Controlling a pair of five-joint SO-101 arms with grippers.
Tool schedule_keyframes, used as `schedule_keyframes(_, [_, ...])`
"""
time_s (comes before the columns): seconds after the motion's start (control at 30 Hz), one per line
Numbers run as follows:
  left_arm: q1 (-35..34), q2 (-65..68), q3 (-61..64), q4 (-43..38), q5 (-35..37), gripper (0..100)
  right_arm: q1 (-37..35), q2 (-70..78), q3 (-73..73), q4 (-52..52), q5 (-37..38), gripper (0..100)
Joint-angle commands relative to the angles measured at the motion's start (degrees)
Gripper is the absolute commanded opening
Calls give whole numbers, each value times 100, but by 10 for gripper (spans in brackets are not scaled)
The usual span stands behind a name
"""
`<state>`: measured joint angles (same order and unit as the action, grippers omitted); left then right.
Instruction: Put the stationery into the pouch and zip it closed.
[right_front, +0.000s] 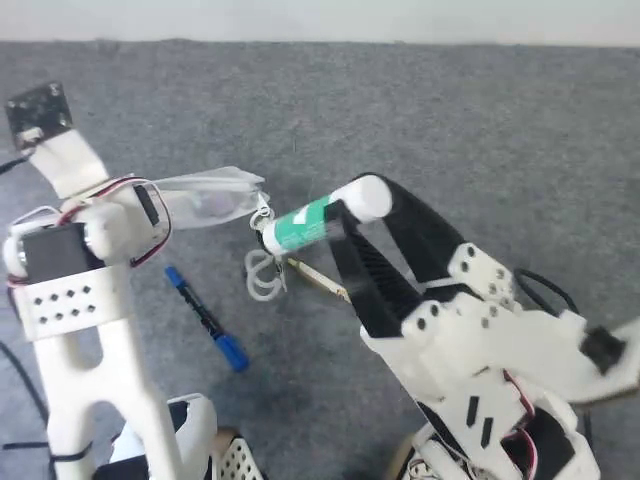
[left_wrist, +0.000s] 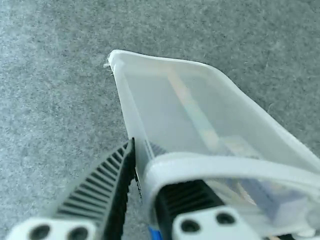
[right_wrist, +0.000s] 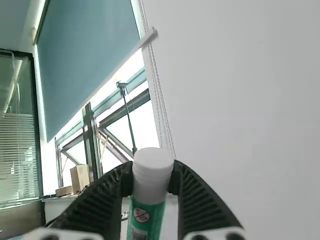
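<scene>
Through the translucent pouch (left_wrist: 200, 115), the left wrist view shows a pale wooden stick inside. The left end effector (left_wrist: 145, 187) is clenched on the pouch's rim. From overhead, the right end effector (right_front: 335, 225) grasps the glue stick (right_front: 300, 226) just beside the pouch mouth, and a blue marker (right_front: 205, 318) lies on the surface (right_front: 450, 130).

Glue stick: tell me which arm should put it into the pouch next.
Right. The right end effector grips the glue stick, held close beside the pouch. The left end effector is clamped on the pouch's edge, so it should probably just steady it.
</scene>
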<state>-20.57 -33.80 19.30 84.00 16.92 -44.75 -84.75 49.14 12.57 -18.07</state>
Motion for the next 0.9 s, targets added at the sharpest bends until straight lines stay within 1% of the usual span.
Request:
schedule_keyframes(0.0, [-9,-264,-127,-176,53,12,13,629,-62,-866,536,6])
schedule_keyframes(0.1, [-9,-264,-127,-176,53,12,13,1209,-62,-1385,712,6])
schedule_keyframes(0.2, [-9,-264,-110,-185,44,12,13,1719,-62,-1727,730,6])
schedule_keyframes(0.33, [-9,-264,-101,-185,-88,12,13,2211,-62,-1754,730,6])
schedule_keyframes(0.7, [-9,-264,-101,-185,-105,12,-57,3688,-97,-1851,721,6])
schedule_keyframes(0.87, [-9,-237,-92,-264,-105,12,-233,4356,-70,-2633,738,6])
